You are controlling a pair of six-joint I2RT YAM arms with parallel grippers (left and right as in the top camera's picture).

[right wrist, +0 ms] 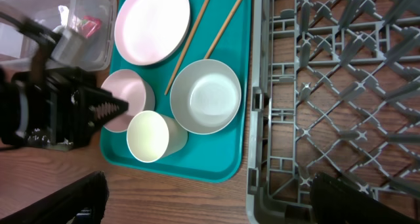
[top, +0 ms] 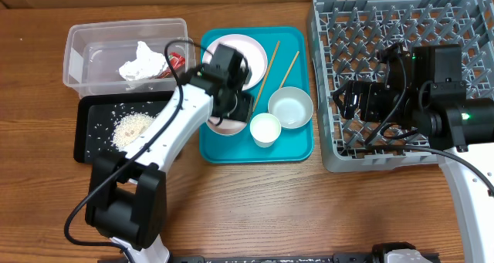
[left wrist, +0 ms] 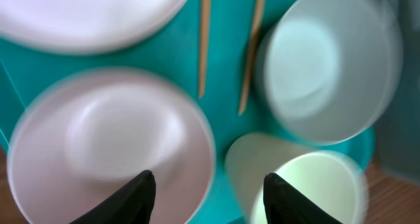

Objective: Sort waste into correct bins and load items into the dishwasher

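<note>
Black left fingers (left wrist: 139, 196) apart, empty, over bowl (left wrist: 111, 142) | right fingers (right wrist: 72, 201) wide, empty

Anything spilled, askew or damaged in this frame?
Only the rice: it is heaped on the black tray, with loose grains scattered around the heap, apparently all inside the rim. Nothing else stands out.

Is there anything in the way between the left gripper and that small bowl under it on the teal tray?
Nothing visible does. The left gripper hangs just above the small bowl, jaws apart and empty. The cup stands close beside the bowl, not over it.
</note>
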